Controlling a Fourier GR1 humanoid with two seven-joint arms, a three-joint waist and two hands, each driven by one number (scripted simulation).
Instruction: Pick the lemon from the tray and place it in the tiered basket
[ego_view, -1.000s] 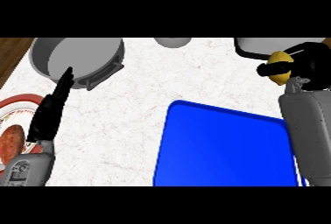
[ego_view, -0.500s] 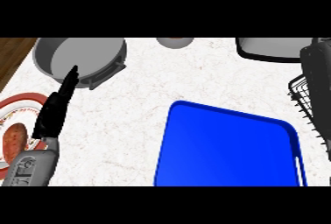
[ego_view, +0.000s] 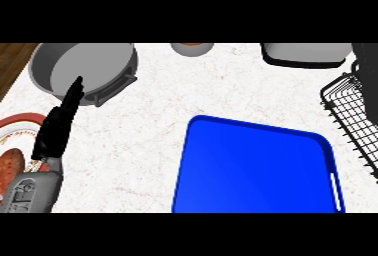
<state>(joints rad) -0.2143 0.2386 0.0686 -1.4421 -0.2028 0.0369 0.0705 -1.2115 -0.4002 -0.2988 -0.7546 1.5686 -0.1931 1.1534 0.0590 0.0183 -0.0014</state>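
The grey left forearm enters at the lower left corner of the head view, and from it the left hand stretches up and away over the white marbled bench. Its black fingers are straight and held together in a narrow blade, released, holding nothing. Just to the left of this hand, partly under the forearm, lies a plate with a red rim, cut by the left edge; something reddish brown rests on it, too little of it showing to name.

Well to the right of the left hand sits the blue tray, a rounded rectangle slightly turned, its near side cut by the lower edge. Its visible surface is bare blue; the lemon shows nowhere on it, nor anywhere else in view.

Beyond the left hand, its fingertips overlapping the near rim, stands a round grey pot with a side handle toward the right. Far right of the hand, against the right edge, is the black wire tiered basket; only part of its mesh shows, and what lies inside cannot be told. A dark shape at the upper right corner, above the basket, may belong to the right arm, but the right hand cannot be made out.

Farthest off, along the top, are a small round container and a grey object with a dark rim
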